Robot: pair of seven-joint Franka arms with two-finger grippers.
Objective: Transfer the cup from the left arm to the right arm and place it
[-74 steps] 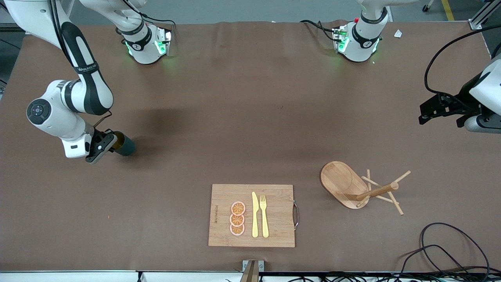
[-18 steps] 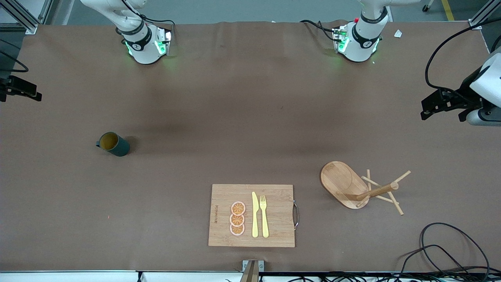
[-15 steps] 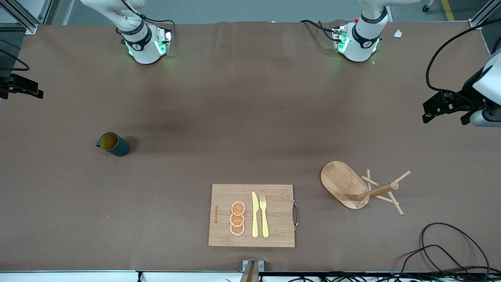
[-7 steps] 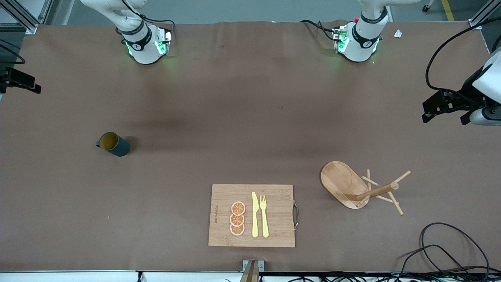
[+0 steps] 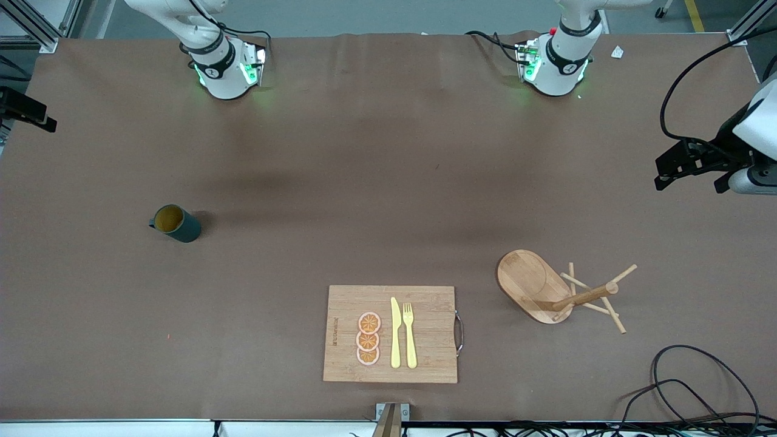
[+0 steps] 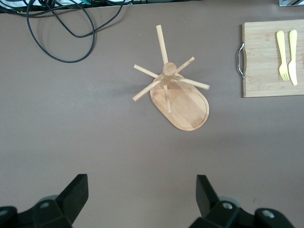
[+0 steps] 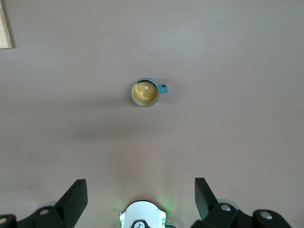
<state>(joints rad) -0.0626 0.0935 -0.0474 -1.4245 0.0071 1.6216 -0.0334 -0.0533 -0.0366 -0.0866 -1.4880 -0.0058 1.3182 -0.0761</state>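
The cup (image 5: 176,223) stands released on the worktop, well below the withdrawn, open right claw (image 7: 141,198); left claw (image 6: 141,199) open, waiting; placement apparently complete.

The small dark teal-green cylindrical cup (image 5: 176,223) with a mustard-yellow inside stands upright on the brown table, mouth up and empty, toward the right arm's end. In the front view it sits near nine o'clock, its small side handle pointing to nine o'clock.
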